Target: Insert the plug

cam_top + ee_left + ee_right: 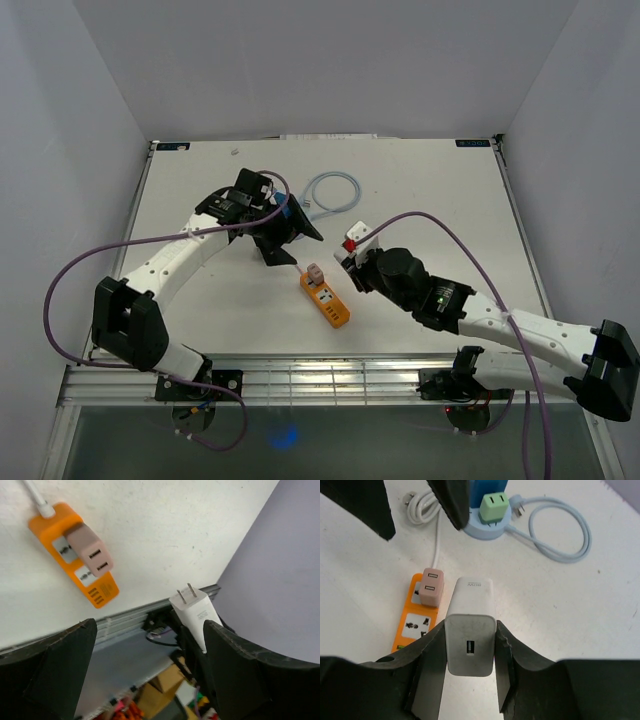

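- The white table [440, 200] carries everything. Both arms reach in from its near edge and meet around the middle.
- The left gripper [288, 243] hangs over the middle of the table, just far-left of the strip. Its jaws are spread wide with nothing between them.
- The right gripper [470, 630] is clamped on the white plug [470, 597], one finger against each flat side of the body.
- A light-blue cable [330, 190] lies coiled at the far side, beyond both grippers, and is not part of the job.
- The orange power strip [327, 300] lies flat near the table's middle. Its long axis runs slantwise from far-left to near-right.
- The white plug is held just to the right of the strip's far end, apart from it. Its long axis runs straight out along the fingers, and its prongs [187, 592] lead toward the far-left.
- A pink adapter [314, 272] already fills the strip's far socket. The free socket [415, 625] sits nearer, level with the right fingers and to their left.
- The target therefore lies beside the jaws, not ahead of them. The right arm holds the plug and is the nearer one. It likely has to shift left and tip the prongs down onto the strip's face.
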`<action>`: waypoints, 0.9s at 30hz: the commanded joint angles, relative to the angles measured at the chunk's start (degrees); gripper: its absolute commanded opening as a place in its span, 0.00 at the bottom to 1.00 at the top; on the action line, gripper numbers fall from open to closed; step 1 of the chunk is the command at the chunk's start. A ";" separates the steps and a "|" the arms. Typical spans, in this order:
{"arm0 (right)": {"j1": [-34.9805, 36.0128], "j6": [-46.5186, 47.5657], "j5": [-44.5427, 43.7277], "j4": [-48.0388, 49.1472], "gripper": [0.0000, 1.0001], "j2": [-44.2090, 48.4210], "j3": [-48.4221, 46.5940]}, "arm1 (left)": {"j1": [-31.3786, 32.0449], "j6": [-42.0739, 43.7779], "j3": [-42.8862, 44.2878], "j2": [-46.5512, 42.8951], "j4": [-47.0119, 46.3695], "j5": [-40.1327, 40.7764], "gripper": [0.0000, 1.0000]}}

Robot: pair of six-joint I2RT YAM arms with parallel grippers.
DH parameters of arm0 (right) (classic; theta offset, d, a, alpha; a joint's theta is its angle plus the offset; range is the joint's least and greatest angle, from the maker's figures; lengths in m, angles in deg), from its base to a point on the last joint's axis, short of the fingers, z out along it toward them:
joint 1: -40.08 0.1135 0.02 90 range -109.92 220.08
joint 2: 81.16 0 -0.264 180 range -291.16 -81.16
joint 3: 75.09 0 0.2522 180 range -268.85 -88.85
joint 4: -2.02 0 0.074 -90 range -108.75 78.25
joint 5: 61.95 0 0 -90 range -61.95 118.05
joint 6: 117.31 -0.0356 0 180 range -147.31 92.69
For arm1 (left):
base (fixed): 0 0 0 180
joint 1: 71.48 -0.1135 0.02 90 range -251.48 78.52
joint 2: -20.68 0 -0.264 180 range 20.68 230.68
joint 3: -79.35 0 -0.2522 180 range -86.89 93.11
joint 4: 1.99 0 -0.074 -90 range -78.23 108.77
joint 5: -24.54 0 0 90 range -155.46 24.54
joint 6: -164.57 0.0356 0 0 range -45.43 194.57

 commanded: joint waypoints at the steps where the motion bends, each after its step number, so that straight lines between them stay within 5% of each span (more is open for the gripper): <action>1: -0.13 -9.96 -1.89 -5.43 0.08 4.34 -2.55 | -0.81 17.03 2.05 -1.24 -1.46 3.54 0.98; 8: -0.13 -19.82 12.14 -11.59 0.08 4.97 -3.69 | -0.90 26.02 -13.93 -10.19 -25.67 4.24 0.97; 11: -0.13 -23.86 23.05 -10.73 0.08 4.00 -3.35 | -0.81 27.86 -16.40 -10.56 -27.31 7.57 0.92; 16: -0.13 -32.57 34.58 3.83 0.08 5.76 4.98 | -0.81 29.89 -17.45 -6.43 -28.52 13.03 0.86; 27: -0.04 -41.01 35.39 14.50 0.08 0.84 14.41 | -0.81 25.76 -20.09 -2.12 -34.24 19.36 0.81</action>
